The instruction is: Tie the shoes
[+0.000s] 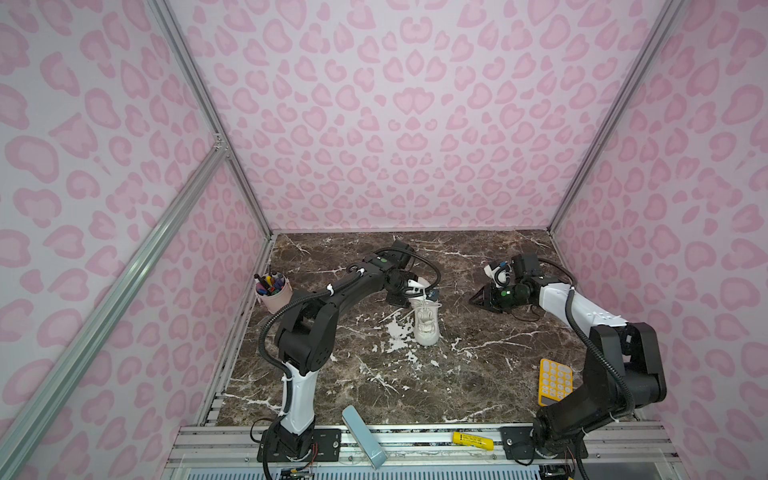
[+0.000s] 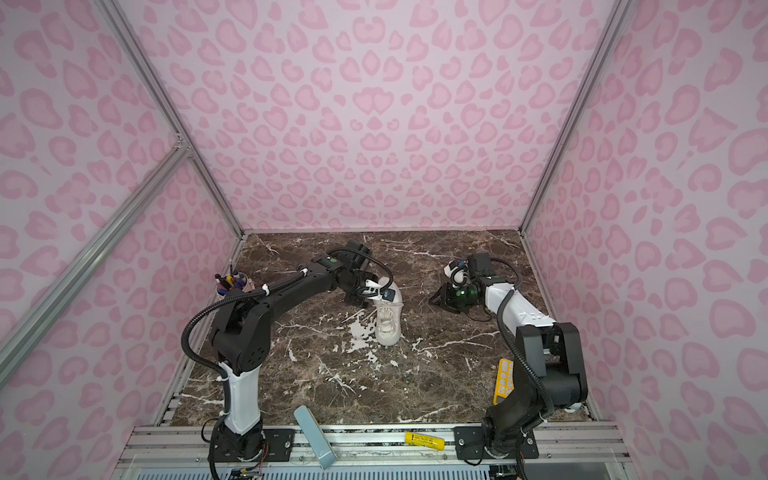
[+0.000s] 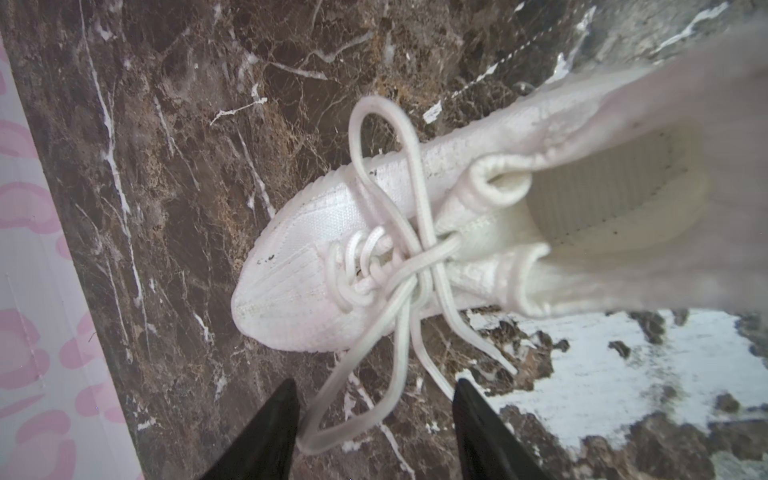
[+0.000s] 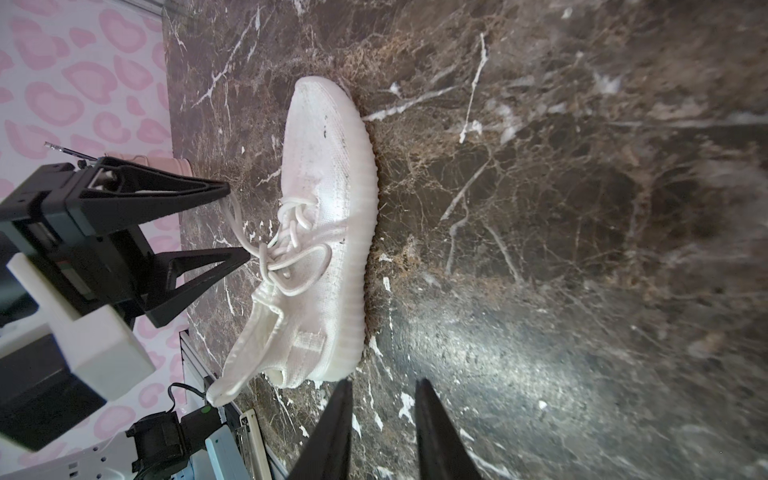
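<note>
The white shoe (image 1: 426, 328) (image 2: 388, 328) (image 4: 328, 224) lies on the marble floor, toe toward the back. Its laces (image 3: 415, 266) form a bow over the tongue, with one loop (image 3: 374, 124) lying over the shoe's side. The other loop (image 3: 332, 432) lies between the fingers of my left gripper (image 3: 374, 388) (image 1: 400, 305) (image 4: 237, 222). Those fingers stand apart and do not pinch the loop, which lies close to one finger. My right gripper (image 4: 383, 383) (image 1: 473, 300) (image 2: 432, 300) hovers low to the right of the shoe, a little open and holding nothing.
A pink cup of pens (image 1: 272, 293) stands by the left wall. A yellow calculator (image 1: 555, 382) lies front right beside the right arm's base. A pale blue bar (image 1: 363, 436) and a yellow tube (image 1: 471, 440) rest on the front rail.
</note>
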Tool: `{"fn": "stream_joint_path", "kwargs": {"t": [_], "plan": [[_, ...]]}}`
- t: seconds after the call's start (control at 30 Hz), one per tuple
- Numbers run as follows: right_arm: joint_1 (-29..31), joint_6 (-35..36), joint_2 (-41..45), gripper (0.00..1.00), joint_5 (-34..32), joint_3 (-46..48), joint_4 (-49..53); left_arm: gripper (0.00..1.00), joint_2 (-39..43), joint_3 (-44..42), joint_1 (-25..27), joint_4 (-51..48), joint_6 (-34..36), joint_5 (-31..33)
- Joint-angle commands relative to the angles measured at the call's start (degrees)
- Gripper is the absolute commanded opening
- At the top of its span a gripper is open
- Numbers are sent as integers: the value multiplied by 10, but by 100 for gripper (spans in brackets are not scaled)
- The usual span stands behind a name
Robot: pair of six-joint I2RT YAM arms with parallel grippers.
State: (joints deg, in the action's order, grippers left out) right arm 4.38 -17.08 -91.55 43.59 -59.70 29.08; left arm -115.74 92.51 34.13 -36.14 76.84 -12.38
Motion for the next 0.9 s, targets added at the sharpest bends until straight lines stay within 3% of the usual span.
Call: {"fn": "stream_joint_path", "kwargs": {"t": [0.0,0.3,0.4,0.5,0.67,0.87], "plan": [[0,12,-9,28,9,-3,5,59,-11,17,1,-2,12,-9],[0,22,-17,28,11,-14,17,52,-16,18,5,6,8,-30],[4,37,-20,28,-4,-23,31,42,-20,17,8,8,5,-28],[19,76,-19,32,-36,-30,43,26,-21,13,9,13,5,-23],[42,161,10,38,-71,14,-24,23,-21,9,9,14,4,-30],[69,277,93,45,-115,118,-169,9,-16,-9,8,29,0,-30]]}}
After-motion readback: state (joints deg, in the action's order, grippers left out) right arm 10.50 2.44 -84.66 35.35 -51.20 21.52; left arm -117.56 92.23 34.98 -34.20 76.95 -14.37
